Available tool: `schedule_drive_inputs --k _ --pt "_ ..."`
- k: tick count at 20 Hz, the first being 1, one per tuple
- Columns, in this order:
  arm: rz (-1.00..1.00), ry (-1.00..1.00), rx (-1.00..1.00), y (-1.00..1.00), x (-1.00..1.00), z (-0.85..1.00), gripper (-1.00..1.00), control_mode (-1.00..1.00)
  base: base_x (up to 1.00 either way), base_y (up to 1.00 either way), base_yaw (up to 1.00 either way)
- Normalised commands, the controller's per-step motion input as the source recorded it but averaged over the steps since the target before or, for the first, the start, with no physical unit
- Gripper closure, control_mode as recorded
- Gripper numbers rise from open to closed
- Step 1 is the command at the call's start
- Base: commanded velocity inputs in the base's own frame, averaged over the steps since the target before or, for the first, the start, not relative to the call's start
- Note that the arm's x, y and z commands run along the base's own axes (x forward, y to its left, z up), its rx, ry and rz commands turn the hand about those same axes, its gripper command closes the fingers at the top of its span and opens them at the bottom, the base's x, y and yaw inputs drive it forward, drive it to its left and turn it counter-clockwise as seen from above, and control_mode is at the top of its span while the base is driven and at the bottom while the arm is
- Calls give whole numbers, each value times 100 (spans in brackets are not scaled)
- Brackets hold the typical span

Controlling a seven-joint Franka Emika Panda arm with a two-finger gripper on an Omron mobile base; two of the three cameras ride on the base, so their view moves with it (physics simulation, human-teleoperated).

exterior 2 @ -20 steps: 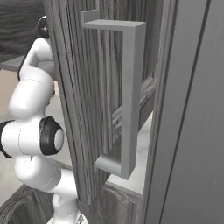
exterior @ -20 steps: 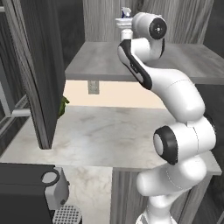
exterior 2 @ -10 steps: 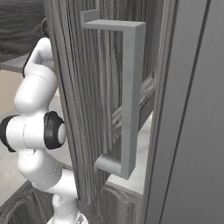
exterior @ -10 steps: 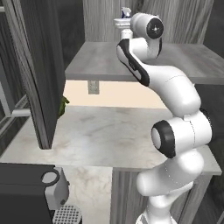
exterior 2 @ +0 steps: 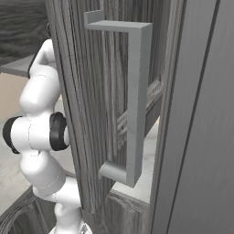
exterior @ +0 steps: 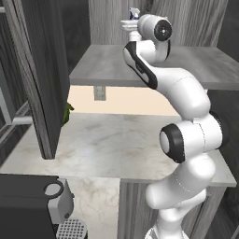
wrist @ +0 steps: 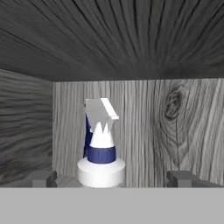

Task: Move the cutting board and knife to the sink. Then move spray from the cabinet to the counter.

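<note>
Left base view: the cabinet (exterior: 154, 65), door swung wide, leaves its grey shelf clear for the arm, which reaches up and in over the marbled counter (exterior: 116, 144). Hand view: the spray (wrist: 100, 148) stands upright at the shelf's back wall, centred btwn the gripper (wrist: 113, 178) tips, jaws fully apart and holding nothing — apparently lined up w/ the bottle for a straight-in grab.

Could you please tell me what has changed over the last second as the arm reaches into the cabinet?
The white arm's elbow has swung a little to the right and its hand has edged toward the small white spray bottle with the blue collar on the grey cabinet shelf. Nothing was grasped: the gripper stays open. The pale marbled counter is unchanged.
</note>
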Motion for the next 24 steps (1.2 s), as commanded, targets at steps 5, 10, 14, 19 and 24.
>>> schedule_drive_inputs --k 5,10,14,19,24 --pt "0 0 0 0 14 -4 -100 -100 0 0 0" --pt "0 0 0 2 16 -6 100 -100 0 0 0" --pt "0 0 0 2 25 -12 100 -100 0 0 0" --pt "0 0 0 7 2 -5 100 -100 0 0 0" --pt "0 0 0 4 -46 5 100 -100 0 0 0"
